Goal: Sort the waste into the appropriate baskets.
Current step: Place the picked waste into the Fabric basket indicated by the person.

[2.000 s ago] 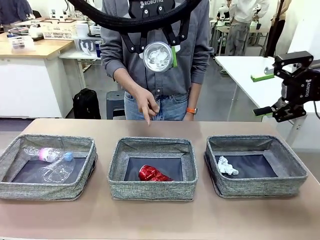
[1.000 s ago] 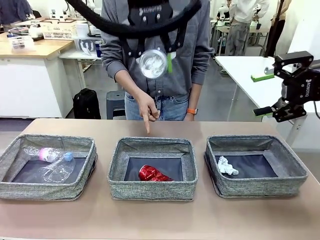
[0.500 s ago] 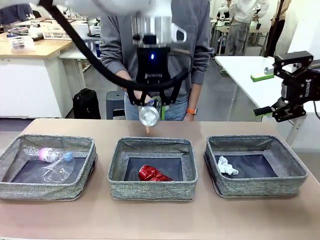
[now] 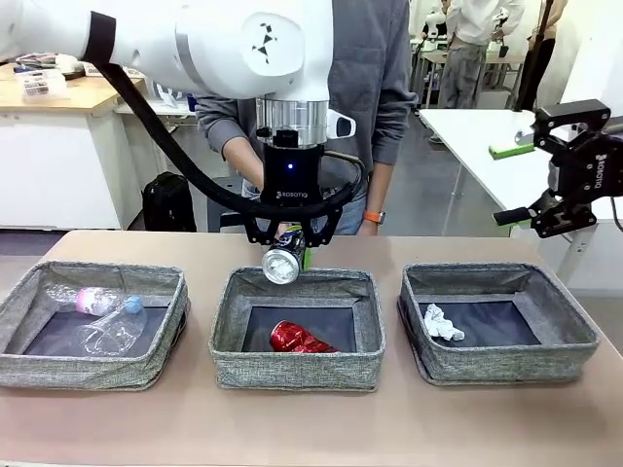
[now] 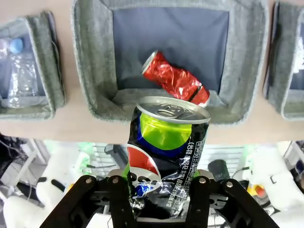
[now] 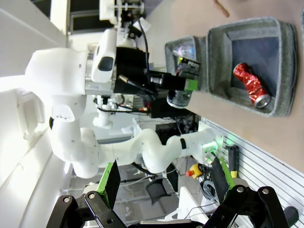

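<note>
My left gripper (image 4: 285, 255) clenched on dented dark printed can (image 5: 164, 161) above middle grey woven basket (image 4: 297, 370); right gripper (image 6: 164, 184) released.

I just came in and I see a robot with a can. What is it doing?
The robot is sorting rubbish into three grey baskets. Its left gripper is shut on a dark printed can and holds it above the far edge of the middle basket, where a crushed red can already lies. The left basket has two clear plastic bottles, and the right basket has a paper wad. The right gripper waits open off to the side. A person stands behind the table.
</note>
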`<act>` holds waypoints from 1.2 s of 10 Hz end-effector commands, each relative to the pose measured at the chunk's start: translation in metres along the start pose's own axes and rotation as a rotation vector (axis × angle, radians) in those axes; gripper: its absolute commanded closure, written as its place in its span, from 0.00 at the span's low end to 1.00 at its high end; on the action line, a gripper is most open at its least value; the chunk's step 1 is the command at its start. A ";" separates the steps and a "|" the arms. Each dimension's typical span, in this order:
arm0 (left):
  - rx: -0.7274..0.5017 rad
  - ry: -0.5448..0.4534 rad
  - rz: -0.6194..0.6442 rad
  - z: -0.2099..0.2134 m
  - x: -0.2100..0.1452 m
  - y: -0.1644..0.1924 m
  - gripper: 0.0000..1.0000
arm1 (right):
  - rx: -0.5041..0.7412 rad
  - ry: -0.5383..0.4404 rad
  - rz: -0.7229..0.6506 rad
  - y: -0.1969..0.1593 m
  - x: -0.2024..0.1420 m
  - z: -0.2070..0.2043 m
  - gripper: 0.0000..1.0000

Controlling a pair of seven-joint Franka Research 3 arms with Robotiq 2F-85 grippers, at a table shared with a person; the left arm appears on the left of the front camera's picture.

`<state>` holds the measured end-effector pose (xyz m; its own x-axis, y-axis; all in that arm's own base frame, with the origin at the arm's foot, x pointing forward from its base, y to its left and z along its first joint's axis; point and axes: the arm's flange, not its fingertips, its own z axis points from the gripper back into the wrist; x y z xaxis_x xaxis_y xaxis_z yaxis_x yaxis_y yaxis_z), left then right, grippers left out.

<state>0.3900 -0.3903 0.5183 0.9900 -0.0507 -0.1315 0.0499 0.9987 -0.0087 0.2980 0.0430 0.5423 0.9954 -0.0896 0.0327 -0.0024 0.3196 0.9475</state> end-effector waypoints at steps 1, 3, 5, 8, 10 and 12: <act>-0.030 -0.086 0.072 -0.013 0.002 0.005 0.59 | 0.011 -0.001 -0.013 0.002 -0.001 0.000 0.00; -0.048 -0.099 0.167 -0.028 0.013 0.001 0.59 | 0.011 -0.001 -0.013 0.002 -0.001 0.000 0.00; -0.046 -0.156 0.210 -0.029 0.017 -0.001 0.59 | 0.011 -0.001 -0.013 0.002 -0.001 0.000 0.00; -0.058 -0.160 0.202 -0.039 0.025 -0.003 0.59 | 0.011 -0.001 -0.013 0.002 -0.001 0.000 0.00; -0.031 -0.124 0.179 -0.052 0.030 -0.007 0.59 | 0.011 -0.001 -0.013 0.002 -0.001 0.000 0.00; -0.034 -0.112 0.174 -0.055 0.033 -0.008 0.59 | 0.011 -0.001 -0.013 0.002 -0.001 0.000 0.00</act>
<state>0.4145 -0.4021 0.4563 0.9902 0.1318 -0.0467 -0.1335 0.9904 -0.0354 0.2980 0.0430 0.5423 0.9955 -0.0895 0.0326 -0.0023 0.3196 0.9476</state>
